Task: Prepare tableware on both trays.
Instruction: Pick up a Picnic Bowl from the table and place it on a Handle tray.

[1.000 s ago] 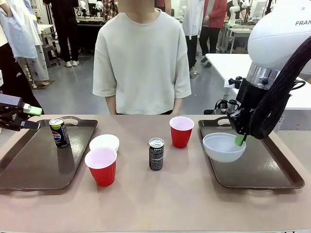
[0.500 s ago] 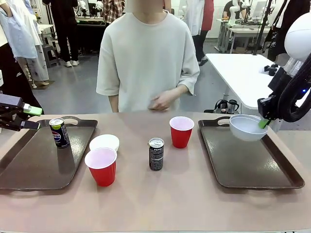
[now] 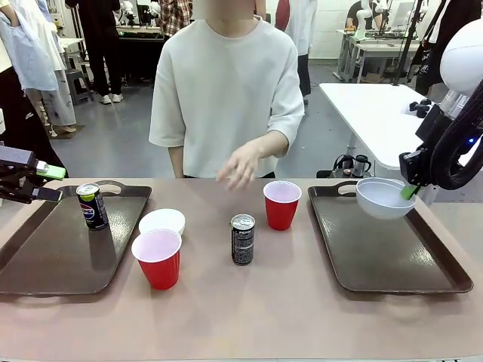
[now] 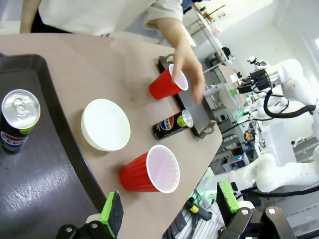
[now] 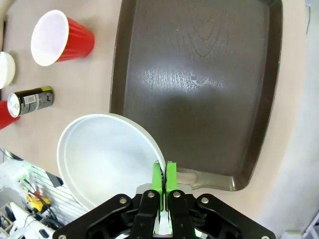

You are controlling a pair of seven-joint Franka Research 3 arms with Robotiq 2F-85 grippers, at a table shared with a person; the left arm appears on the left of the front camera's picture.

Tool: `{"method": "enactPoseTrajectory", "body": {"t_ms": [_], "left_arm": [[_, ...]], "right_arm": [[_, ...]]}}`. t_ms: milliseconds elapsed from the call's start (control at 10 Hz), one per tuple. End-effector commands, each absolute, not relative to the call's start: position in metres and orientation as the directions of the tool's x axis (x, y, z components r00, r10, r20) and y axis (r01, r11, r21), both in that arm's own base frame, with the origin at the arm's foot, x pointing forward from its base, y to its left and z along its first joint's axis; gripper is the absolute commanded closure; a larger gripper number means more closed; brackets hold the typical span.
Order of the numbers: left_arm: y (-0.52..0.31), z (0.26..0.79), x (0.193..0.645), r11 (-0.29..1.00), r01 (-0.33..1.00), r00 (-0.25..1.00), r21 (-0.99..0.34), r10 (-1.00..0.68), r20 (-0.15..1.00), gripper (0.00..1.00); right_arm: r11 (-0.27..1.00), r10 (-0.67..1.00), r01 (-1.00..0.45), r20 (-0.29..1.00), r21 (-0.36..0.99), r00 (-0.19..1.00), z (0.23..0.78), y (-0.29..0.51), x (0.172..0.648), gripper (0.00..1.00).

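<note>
Pinching bowl (image 5: 102,154) rim, right end effector (image 5: 163,175) hangs over tray (image 5: 199,74) edge.

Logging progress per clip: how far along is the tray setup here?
Done: one can stands on the left tray. In hand: the right gripper pinches a bowl by its rim at the right tray's near end. Left: the other bowl, both cups and the second can sit on the table; the left gripper is open.

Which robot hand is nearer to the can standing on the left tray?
Left. The left hand hangs open just beside that can; the right hand is far across the table, gripping a white bowl.
</note>
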State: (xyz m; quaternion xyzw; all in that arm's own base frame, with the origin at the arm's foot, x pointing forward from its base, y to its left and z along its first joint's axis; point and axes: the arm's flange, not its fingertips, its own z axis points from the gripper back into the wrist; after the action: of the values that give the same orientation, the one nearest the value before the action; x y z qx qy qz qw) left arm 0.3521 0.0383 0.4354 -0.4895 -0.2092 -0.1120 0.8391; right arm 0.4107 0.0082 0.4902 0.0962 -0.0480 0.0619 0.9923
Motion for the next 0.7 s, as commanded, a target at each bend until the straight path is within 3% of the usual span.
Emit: {"method": "enactPoseTrajectory", "body": {"t_ms": [0, 300, 600], "left_arm": [[0.039, 0.434, 0.354, 0.477, 0.419, 0.872, -0.772, 0.024, 0.488, 0.00], [0.039, 0.434, 0.354, 0.477, 0.419, 0.872, -0.772, 0.024, 0.488, 0.00], [0.039, 0.434, 0.354, 0.477, 0.419, 0.872, -0.772, 0.024, 0.488, 0.00]], "right_arm": [[0.993, 0.045, -0.062, 0.157, 0.103, 0.987, 0.467, -0.007, 0.420, 0.96], [0.998, -0.022, 0.009, 0.218, 0.060, 0.976, 0.436, -0.029, 0.431, 0.96], [0.998, -0.011, 0.001, 0.165, 0.062, 0.986, 0.403, -0.028, 0.435, 0.96]]}}
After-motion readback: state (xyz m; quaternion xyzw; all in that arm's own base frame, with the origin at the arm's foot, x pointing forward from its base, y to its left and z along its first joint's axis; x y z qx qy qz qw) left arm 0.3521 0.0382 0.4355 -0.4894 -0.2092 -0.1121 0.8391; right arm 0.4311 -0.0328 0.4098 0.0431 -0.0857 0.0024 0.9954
